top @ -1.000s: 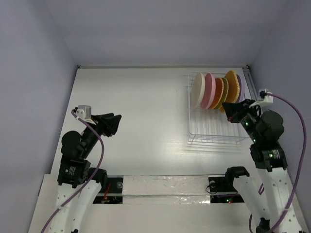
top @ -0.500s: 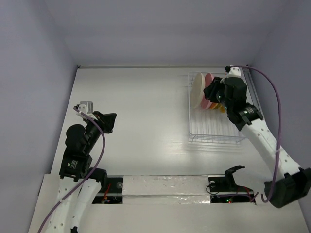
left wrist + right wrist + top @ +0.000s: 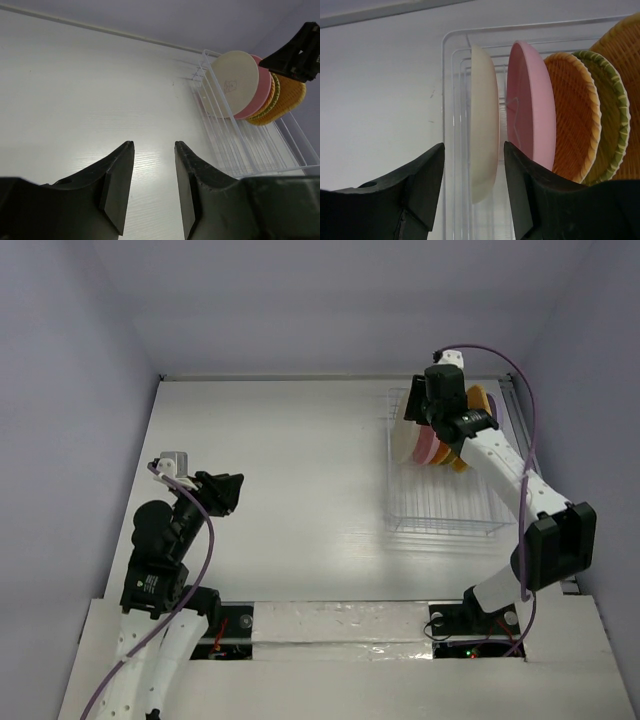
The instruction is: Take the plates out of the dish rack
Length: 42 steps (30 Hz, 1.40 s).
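Observation:
The white wire dish rack [image 3: 440, 512] stands at the right of the table and holds several plates on edge. From the left they are a cream plate [image 3: 403, 436], a pink plate [image 3: 426, 448] and woven orange and yellow ones [image 3: 478, 402]. My right gripper [image 3: 414, 412] is open and hangs over the rack's far end. In the right wrist view its jaws stand on either side of the cream plate [image 3: 484, 115] without touching it, with the pink plate [image 3: 530, 105] just right of the gap. My left gripper [image 3: 228, 490] is open and holds nothing, low over the bare table far left of the rack.
The near half of the rack [image 3: 235, 150] holds no plates. A green-rimmed woven plate [image 3: 612, 115] leans behind the orange one [image 3: 572, 115]. Grey walls close in the table on three sides, and the right wall runs close beside the rack.
My right arm has swung from beside the rack's right edge up over its far end, and its jaws have opened around the cream plate. The left arm has hardly moved.

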Available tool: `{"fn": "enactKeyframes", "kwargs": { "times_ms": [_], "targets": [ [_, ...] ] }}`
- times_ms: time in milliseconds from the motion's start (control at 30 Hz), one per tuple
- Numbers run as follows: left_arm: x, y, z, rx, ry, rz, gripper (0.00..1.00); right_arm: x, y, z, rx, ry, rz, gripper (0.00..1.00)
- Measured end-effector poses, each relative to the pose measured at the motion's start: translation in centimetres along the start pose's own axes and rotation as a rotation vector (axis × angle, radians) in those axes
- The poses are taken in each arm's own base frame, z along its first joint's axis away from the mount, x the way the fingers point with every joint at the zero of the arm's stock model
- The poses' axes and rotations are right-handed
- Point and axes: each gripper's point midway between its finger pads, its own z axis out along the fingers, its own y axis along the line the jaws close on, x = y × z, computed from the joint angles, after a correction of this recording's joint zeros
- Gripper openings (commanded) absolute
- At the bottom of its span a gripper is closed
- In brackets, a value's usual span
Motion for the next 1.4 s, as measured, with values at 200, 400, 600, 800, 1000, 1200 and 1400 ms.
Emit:
{"fn": "enactKeyframes", "kwargs": {
  "times_ms": [200, 400, 600, 800, 1000, 1200, 1400],
  "targets": [
    [-0.1, -0.1, -0.1, 0.002, -0.006, 0.001, 0.37, 2.0, -0.3, 4.1, 0.087, 0.077, -0.055, 0.39],
    [-0.1, -0.1, -0.1, 0.003, -0.005, 0.001, 0.38, 2.9, -2.0, 5.2, 0.196, 0.109, -0.12, 0.2],
    [-0.1, -0.1, -0.1, 0.003, -0.005, 0.001, 0.39, 1.7, -1.6, 3.7, 0.251, 0.087, -0.193, 0.1],
    [-0.1, -0.1, -0.1, 0.003, -0.005, 0.001, 0.39, -1.4, -0.4, 1.3, 0.299, 0.024, -0.263, 0.0],
    [-0.1, -0.1, -0.1, 0.003, -0.005, 0.001, 0.39, -4.1, 0.1, -1.4, 0.34, -0.038, -0.292, 0.0],
    [-0.1, -0.1, -0.1, 0.003, -0.006, -0.001, 0.4, -6.7, 4.2, -6.8, 0.139, -0.137, -0.212, 0.0],
    [-0.1, -0.1, -0.1, 0.002, -0.006, -0.003, 0.4, -6.8, 12.6, -8.9, -0.169, -0.203, -0.067, 0.0]
  ]
}}
